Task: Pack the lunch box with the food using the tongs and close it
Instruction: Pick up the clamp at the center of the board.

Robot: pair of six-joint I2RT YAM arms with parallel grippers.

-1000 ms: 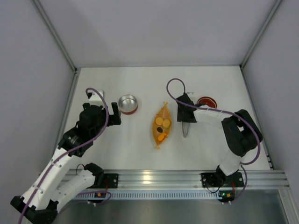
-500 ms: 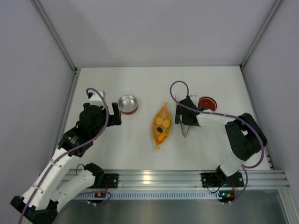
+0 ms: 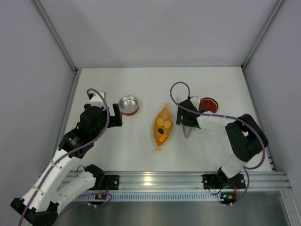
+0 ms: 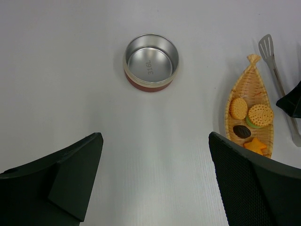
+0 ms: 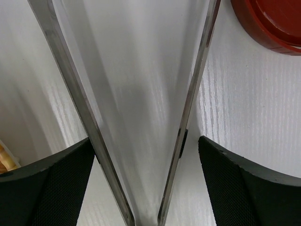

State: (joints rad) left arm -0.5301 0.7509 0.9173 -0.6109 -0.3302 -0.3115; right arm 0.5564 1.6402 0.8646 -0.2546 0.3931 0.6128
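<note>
my right hand [image 5: 146, 155] straddles the tongs [image 5: 75, 94] flat on the table [image 4: 70, 70], jaws apart, not squeezing yet, set to pinch both arms, i judge. lid [image 5: 273, 23] just ahead-right. left hand [image 4: 155, 141] wide, empty; lunch box [image 4: 150, 85] ahead of it, food [image 4: 249, 115] ahead-right, unpacked

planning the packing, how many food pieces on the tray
4, all on the orange tray: an orange round, a yellow round beside it, a dark brown piece, an orange piece at the end. A green edge under the yellow round may be a fifth.
</note>
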